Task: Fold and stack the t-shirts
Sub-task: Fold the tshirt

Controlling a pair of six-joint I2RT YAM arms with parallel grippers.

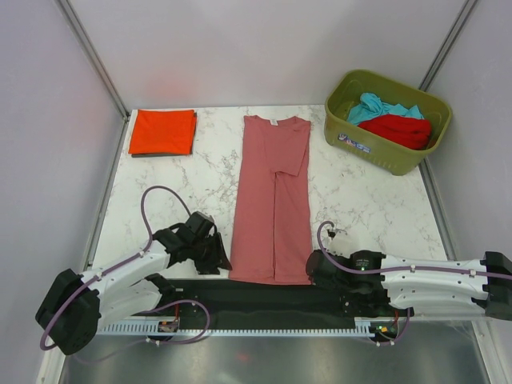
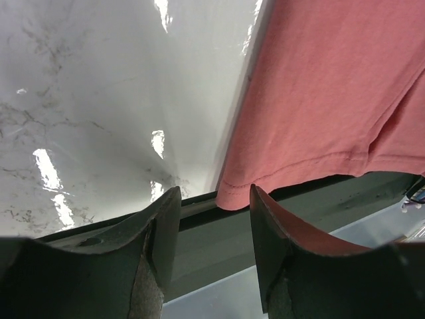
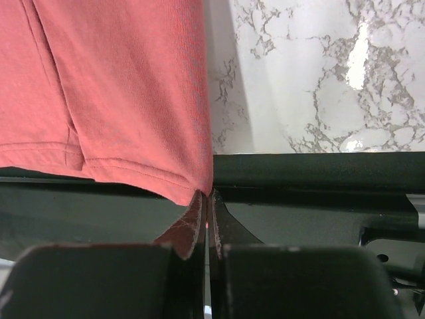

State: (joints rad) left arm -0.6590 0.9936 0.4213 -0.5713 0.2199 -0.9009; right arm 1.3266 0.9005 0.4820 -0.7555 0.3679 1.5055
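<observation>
Pink t-shirt [image 1: 270, 200] — neck label [image 1: 273, 122] unreadable

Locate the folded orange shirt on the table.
In the top view, the orange shirt lies folded at the far left corner of the table, left of the long pink shirt and opposite the green bin.

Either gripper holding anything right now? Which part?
The right gripper pinches the pink t-shirt at its near hem corner; left gripper is open, holding nothing.
</observation>
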